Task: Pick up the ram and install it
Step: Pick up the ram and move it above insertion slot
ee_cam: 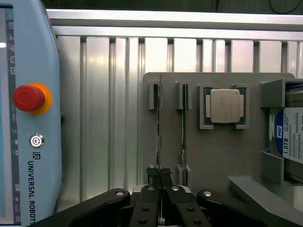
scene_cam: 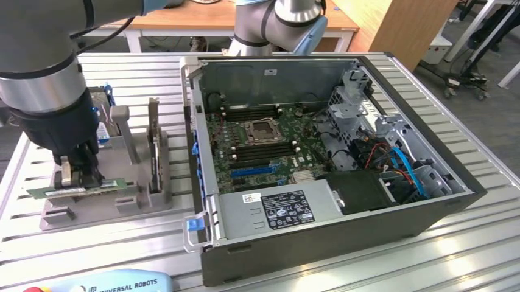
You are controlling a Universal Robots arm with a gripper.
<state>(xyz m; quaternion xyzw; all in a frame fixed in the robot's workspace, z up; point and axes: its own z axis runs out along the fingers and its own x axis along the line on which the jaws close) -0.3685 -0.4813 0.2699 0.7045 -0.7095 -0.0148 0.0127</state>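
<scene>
The gripper (scene_cam: pixel 79 182) stands at the exterior view's lower left with its jaws pressed together on the ram (scene_cam: pixel 49 191). The jaws pinch the stick near the middle of its length, so both ends project beyond them. The ram lies edge-up and nearly level, directly over the front of the grey holder block (scene_cam: pixel 134 176). Whether its lower edge is seated in the slot or just clear of it cannot be told.

In the wrist view, the gripper (ee_cam: pixel 160 176) clamps the upper edge of the ram (ee_cam: pixel 158 123), which runs in line with the outermost slot of the holder block (ee_cam: pixel 213 156). A second stick (ee_cam: pixel 183 123) sits in the neighbouring slot, just beside the held one and parallel to it. A processor (ee_cam: pixel 225 106) occupies a square recess farther along the block. A hard drive (ee_cam: pixel 293 135) with a blue label stands in the end bay.

The teach pendant (ee_cam: pixel 33 142), with its red stop button (ee_cam: pixel 28 97), lies on the slatted table (scene_cam: pixel 455 255) near the block.

The open computer case (scene_cam: pixel 325 237) fills the exterior view's centre and right. It contains the motherboard (scene_cam: pixel 260 152), a power supply (scene_cam: pixel 276 210) and blue cables (scene_cam: pixel 406 170). The case wall stands between the holder block and the motherboard.
</scene>
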